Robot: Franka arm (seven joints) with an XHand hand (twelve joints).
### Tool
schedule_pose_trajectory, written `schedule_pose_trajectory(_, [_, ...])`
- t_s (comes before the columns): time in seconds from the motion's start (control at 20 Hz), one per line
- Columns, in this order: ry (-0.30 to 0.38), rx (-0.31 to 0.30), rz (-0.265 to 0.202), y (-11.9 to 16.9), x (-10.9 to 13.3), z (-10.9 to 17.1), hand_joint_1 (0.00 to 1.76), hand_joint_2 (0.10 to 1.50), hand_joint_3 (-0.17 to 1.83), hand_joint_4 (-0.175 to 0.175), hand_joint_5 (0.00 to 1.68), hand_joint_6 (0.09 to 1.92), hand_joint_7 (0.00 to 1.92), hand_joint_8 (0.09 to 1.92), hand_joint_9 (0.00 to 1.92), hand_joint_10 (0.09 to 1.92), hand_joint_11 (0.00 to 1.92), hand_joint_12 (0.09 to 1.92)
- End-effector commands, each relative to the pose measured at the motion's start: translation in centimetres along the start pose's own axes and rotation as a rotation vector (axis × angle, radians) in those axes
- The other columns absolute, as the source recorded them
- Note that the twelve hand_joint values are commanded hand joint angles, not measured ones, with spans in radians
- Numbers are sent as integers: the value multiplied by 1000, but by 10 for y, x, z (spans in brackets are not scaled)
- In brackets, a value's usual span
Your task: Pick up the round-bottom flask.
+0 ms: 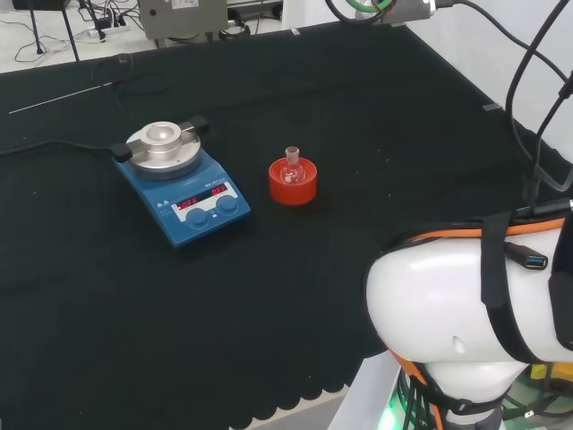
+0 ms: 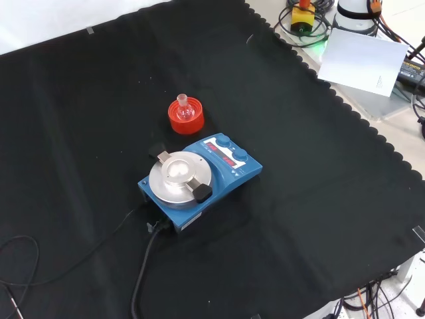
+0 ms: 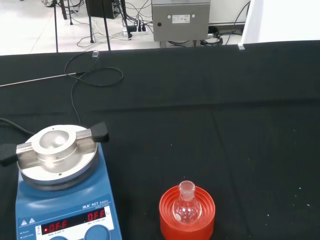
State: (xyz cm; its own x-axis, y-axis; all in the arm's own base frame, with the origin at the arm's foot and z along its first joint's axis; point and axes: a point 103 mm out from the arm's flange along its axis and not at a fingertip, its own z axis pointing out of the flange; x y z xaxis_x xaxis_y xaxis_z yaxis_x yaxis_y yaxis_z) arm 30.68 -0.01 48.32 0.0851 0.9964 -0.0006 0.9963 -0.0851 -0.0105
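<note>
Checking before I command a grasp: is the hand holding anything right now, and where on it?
Nothing is held. The round-bottom flask sits upright in its red ribbed stand on the cloth, beside the blue hotplate, with nothing touching it.

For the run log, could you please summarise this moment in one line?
stage: before grasp | round-bottom flask: upright on red ribbed stand | blue hotplate stirrer: beside stand, apart | flask: untouched

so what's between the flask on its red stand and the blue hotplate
Nothing: in the head view only bare black cloth separates the red stand holding the round-bottom flask from the blue hotplate.
</note>
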Motion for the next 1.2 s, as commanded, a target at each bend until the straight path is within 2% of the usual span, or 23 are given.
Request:
schedule_pose_trajectory(0.05, [-10,-12,-1,1,2,0,128,1193,507,-41,244,345,139,593,222,685,1,1193])
schedule_pose_trajectory(0.2, [-7,-9,-2,2,2,2,86,1287,350,-38,292,218,144,571,217,682,0,1195])
schedule_pose_trajectory(0.65, [-6,1,6,11,-5,11,88,1313,284,-37,318,154,148,562,218,679,0,1191])
schedule_pose_trajectory(0.95, [14,-5,32,21,-14,32,164,1287,232,-38,340,106,171,568,245,688,0,1205])
schedule_pose_trajectory(1.05, [41,-9,40,27,-27,41,188,1277,224,-40,347,97,180,573,256,691,0,1218])
schedule_pose_trajectory(1.2, [59,-2,54,39,-30,57,204,1272,220,-42,356,91,187,577,267,693,0,1228])
